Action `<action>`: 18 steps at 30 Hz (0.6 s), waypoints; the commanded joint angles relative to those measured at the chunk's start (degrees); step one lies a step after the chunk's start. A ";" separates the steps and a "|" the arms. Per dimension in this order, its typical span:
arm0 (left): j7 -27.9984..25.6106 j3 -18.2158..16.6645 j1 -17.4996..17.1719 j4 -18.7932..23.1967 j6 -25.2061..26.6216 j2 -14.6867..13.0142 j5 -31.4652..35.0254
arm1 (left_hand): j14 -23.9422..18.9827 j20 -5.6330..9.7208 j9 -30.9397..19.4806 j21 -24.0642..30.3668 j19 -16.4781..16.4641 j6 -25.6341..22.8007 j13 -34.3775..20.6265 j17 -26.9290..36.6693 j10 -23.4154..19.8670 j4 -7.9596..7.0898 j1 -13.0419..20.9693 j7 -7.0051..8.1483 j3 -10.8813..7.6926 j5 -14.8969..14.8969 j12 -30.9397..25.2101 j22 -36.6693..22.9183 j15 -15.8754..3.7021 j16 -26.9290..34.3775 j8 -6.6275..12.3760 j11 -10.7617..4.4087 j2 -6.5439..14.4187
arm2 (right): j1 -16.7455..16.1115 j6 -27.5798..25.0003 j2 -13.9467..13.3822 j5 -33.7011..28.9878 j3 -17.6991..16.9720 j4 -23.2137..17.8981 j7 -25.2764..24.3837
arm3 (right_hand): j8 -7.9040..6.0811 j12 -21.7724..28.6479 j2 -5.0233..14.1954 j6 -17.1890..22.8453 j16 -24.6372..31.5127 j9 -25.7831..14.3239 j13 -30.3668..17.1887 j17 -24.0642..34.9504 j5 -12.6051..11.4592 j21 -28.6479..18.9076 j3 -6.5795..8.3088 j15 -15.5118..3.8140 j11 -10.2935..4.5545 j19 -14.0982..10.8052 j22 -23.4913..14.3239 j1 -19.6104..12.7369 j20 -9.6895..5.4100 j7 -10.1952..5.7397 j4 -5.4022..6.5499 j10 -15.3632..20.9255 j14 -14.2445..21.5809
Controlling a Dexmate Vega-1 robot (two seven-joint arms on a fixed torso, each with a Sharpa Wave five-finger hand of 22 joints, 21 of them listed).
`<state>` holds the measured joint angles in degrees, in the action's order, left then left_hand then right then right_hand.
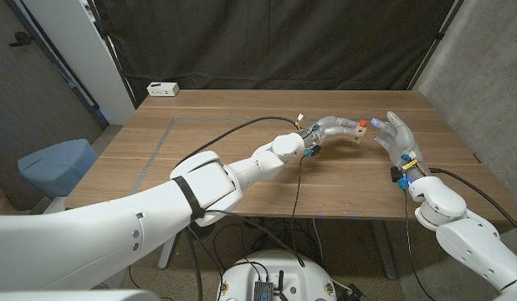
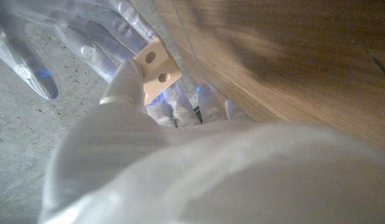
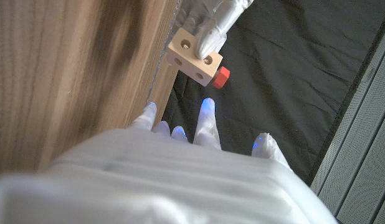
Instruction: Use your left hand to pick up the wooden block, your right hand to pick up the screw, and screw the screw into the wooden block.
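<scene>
The left hand (image 1: 332,128) is up off the table (image 1: 242,159), reaching out over the middle-right part of it, and it's gripping the wooden block (image 1: 357,131) at its fingertips. In the head view the block is just a small tan bit with a touch of red at the end of the fingers. The right wrist view is way clearer: the block (image 3: 194,57) is a pale cube with round holes in its faces, one finger (image 3: 212,34) of the left hand lying across it, and the red screw (image 3: 222,75) is sticking out of one side of it, head out. So the screw sits in the block, not in the right hand.

The left wrist view shows the same block (image 2: 156,68) from the other side, two holes visible, pinched against the thumb (image 2: 127,79) with the other fingers behind it.

The right hand (image 1: 399,138) is just beside the block, to the right of it, also raised above the table, palm upright with fingers spread and pointing roughly level, toward the block. It's holding nothing. I can't tell if its fingertips touch the block or the screw; in the right wrist view the tips (image 3: 207,115) look a little short of it.

At the far left corner of the table there's a white power strip (image 1: 162,89).
</scene>
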<state>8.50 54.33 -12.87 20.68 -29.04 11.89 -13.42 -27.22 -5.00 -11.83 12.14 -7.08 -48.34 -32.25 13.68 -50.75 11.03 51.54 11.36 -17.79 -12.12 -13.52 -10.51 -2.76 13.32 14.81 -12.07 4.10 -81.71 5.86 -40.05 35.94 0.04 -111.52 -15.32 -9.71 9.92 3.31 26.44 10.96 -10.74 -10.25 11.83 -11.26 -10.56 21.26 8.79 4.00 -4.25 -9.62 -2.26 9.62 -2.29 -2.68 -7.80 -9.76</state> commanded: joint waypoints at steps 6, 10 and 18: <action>-0.16 0.26 0.04 0.04 -0.60 -0.04 0.26 | -0.16 0.00 -0.22 -0.01 -0.20 -4.37 -0.27 0.26 -0.47 -2.24 -1.00 -1.54 -2.28 -0.27 -0.82 -0.19 -5.31 0.14 0.80 -0.21 1.88 | 1.32 0.71 -1.54 1.71 0.92 1.31 3.30 | -0.07 0.01 0.00 -2.16 -0.18 -0.10 -0.25 0.29 -0.38 0.35 -0.71 0.61 0.29 1.38 -0.19 1.33 0.40 -0.02 0.73 -2.27 -4.23; -0.06 0.21 -0.14 0.06 -1.18 -0.13 0.30 | -0.14 0.04 -0.22 -0.01 -0.20 -4.44 -0.28 0.26 -0.46 -2.22 -0.97 -1.54 -2.28 -0.27 -0.82 -0.19 -5.38 0.13 0.83 -0.22 1.87 | 1.66 0.97 -1.61 1.78 1.29 1.52 3.57 | -0.28 0.12 -0.04 -1.99 -0.13 -0.08 -0.25 0.32 -0.41 0.33 -0.83 0.63 0.30 1.57 -0.20 1.44 0.43 -0.33 0.87 -2.34 -4.36; 0.19 -0.08 -0.53 0.09 -2.22 -0.26 0.30 | -0.14 0.08 -0.22 -0.01 -0.20 -4.40 -0.28 0.28 -0.50 -2.32 -1.06 -1.59 -2.27 -0.27 -0.84 -0.19 -5.36 0.13 0.82 -0.21 1.94 | 1.93 1.29 -1.86 1.85 1.71 1.64 3.76 | -0.93 0.36 -0.05 -0.79 0.07 -0.03 -0.25 0.37 -0.52 0.18 -1.04 0.60 0.04 1.76 -0.22 1.58 0.49 -1.15 1.21 -2.46 -4.44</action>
<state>8.37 54.51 -12.88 20.76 -30.14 11.78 -13.19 -27.22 -5.00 -11.87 12.14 -7.08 -48.34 -32.24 13.68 -50.72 11.03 51.54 11.36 -17.79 -12.09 -13.52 -10.51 -2.76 13.32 14.82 -12.10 4.10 -80.28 6.66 -41.51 37.46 1.17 -110.24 -12.24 -10.19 9.92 3.11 25.07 10.96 -10.65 -10.26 12.14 -11.26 -10.56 20.39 9.33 4.40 -3.14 -9.75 -1.29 9.92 -3.10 -1.80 -9.45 -9.84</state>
